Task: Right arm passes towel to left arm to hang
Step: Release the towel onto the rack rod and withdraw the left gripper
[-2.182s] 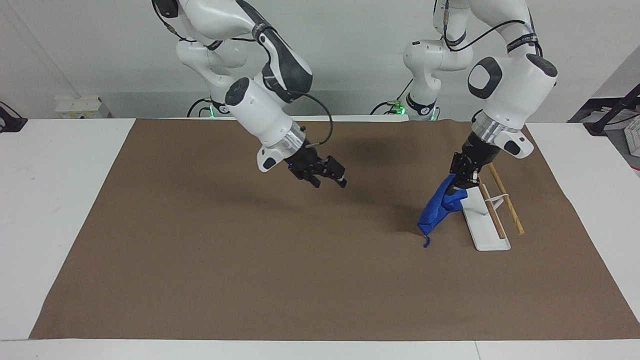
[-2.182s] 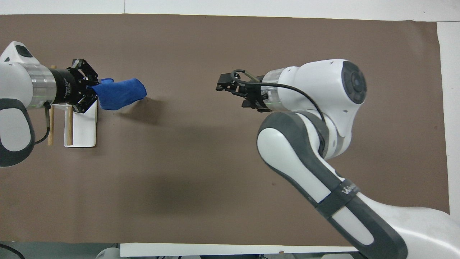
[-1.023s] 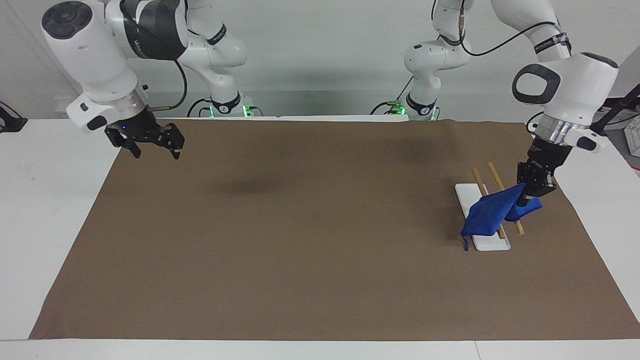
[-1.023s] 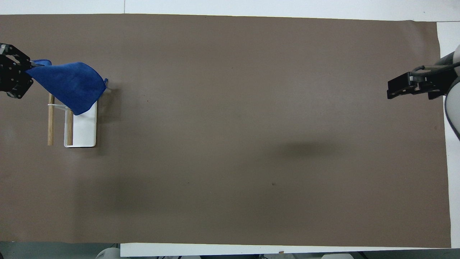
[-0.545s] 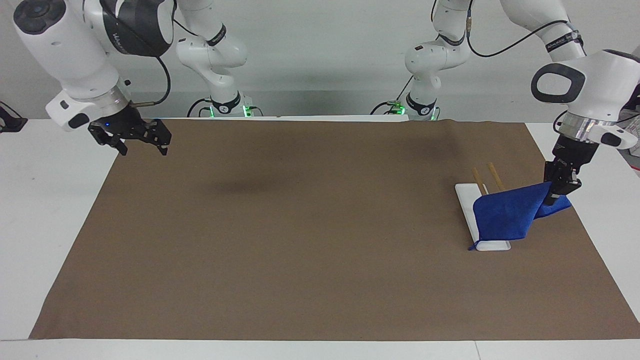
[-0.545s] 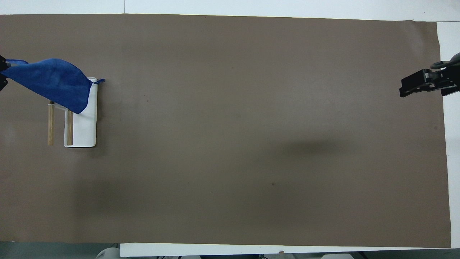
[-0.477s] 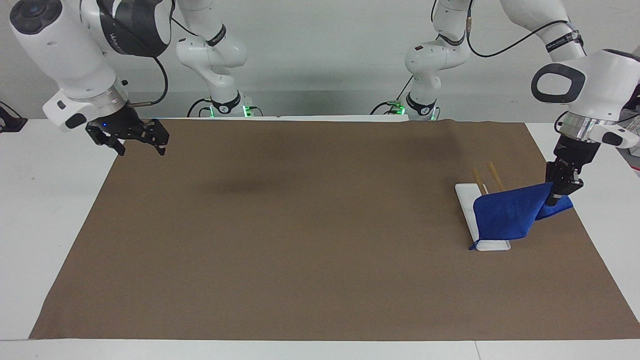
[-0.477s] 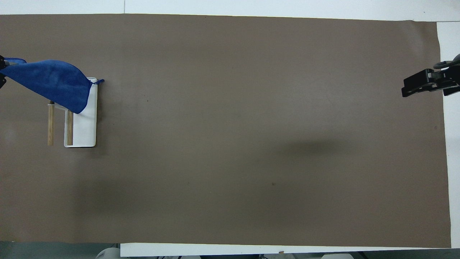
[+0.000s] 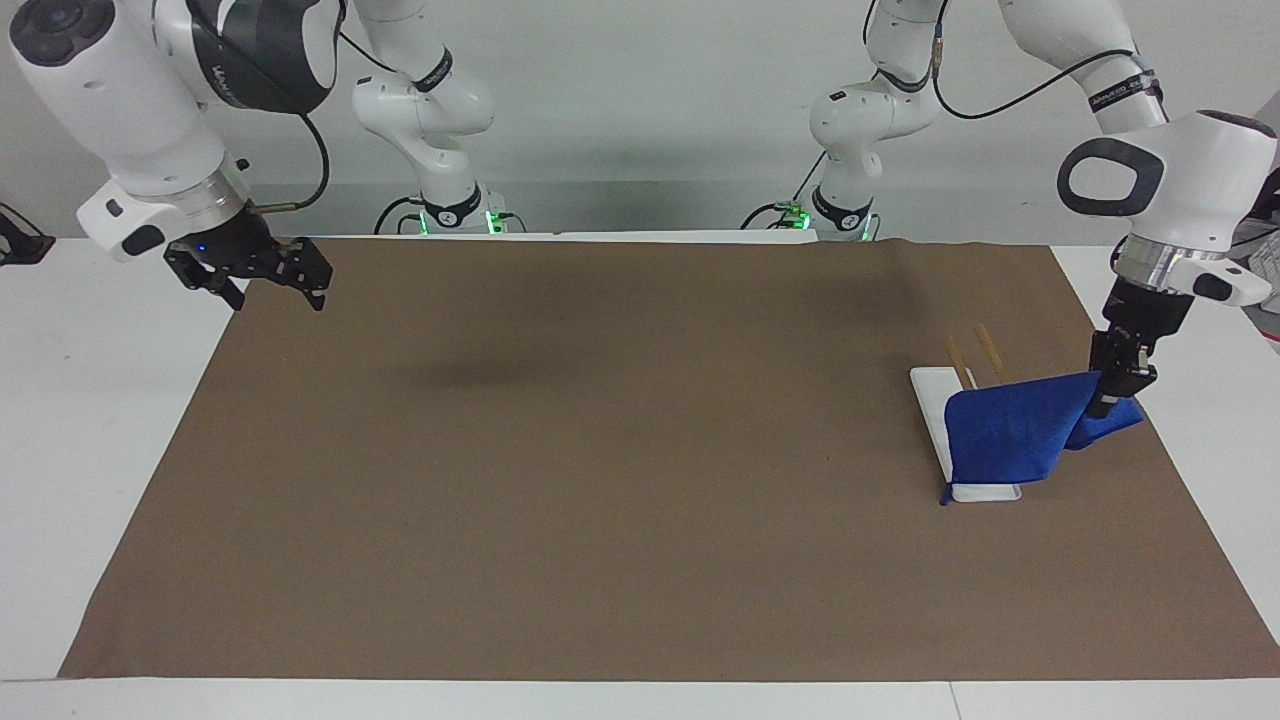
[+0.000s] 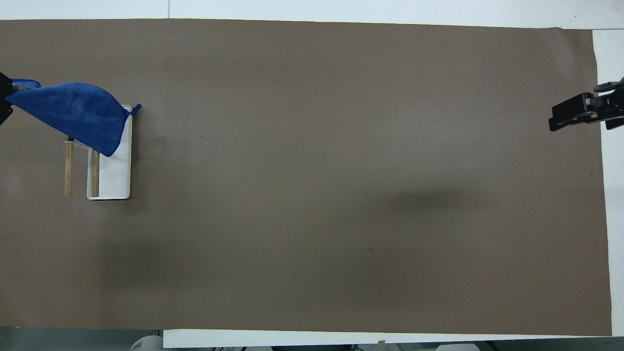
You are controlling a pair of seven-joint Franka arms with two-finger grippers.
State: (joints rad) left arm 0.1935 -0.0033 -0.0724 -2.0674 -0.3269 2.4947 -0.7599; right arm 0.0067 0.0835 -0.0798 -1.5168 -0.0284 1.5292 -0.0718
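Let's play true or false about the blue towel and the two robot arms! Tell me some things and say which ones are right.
1. The left gripper is shut on a corner of the blue towel. True.
2. The towel lies flat on the brown mat. False: it drapes over the wooden rack.
3. The right gripper holds nothing. True.
4. The right gripper is over the rack. False: it waits open over the mat's edge at the right arm's end.
5. The rack's base is white. True.
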